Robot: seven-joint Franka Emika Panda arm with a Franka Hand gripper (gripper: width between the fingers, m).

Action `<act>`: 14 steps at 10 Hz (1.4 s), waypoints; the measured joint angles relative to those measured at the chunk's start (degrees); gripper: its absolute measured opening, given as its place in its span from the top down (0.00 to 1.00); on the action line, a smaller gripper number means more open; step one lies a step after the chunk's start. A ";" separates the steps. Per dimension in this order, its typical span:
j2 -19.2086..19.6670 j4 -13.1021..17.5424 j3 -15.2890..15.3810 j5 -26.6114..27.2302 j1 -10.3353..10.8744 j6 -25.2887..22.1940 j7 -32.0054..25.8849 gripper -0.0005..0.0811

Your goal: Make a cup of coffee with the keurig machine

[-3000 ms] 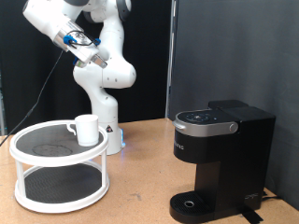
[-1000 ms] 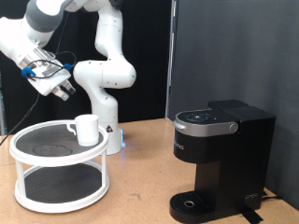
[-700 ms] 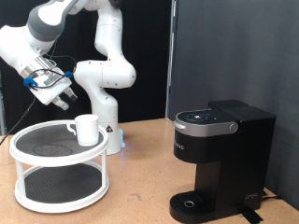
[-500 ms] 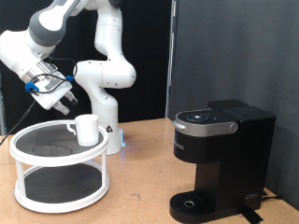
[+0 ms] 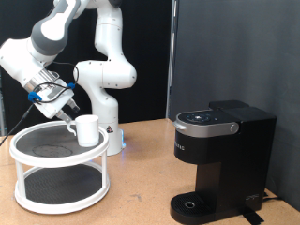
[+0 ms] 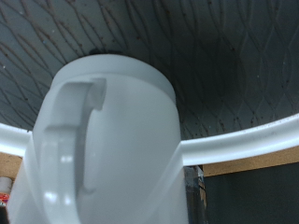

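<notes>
The cup [image 5: 87, 129], a small white mug, stands upright on the top tier of a white two-tier mesh stand [image 5: 28, 142] at the exterior view's left. My gripper [image 5: 69, 112] hangs just above and to the left of the cup, angled down at it, with nothing seen between its fingers. In the wrist view the cup [image 6: 107, 149] fills the frame, handle [image 6: 70, 140] facing the camera; my fingers do not show there. The black keurig machine [image 5: 220, 155] stands at the exterior view's right with its lid down. Nothing stands on its round drip base [image 5: 192, 204].
The stand's white rim [image 6: 245, 140] curves behind the cup over dark mesh. The robot's white base [image 5: 111, 131] stands right behind the stand. Bare wooden tabletop [image 5: 141, 192] lies between stand and machine. A black curtain hangs behind.
The arm has swung down and slightly to the left, bringing my gripper from high up to just beside the cup. Cup and machine have not moved.
</notes>
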 joint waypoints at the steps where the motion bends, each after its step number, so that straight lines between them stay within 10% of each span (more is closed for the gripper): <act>1: 0.18 -0.26 0.04 0.01 0.03 0.46 -0.04 0.09; 7: 1.14 -1.11 0.30 0.02 0.12 1.79 -0.52 0.13; 11: 1.14 -1.44 0.31 0.12 0.27 2.67 -0.52 0.75; 14: 1.14 -1.52 0.31 0.21 0.29 2.79 -0.53 0.93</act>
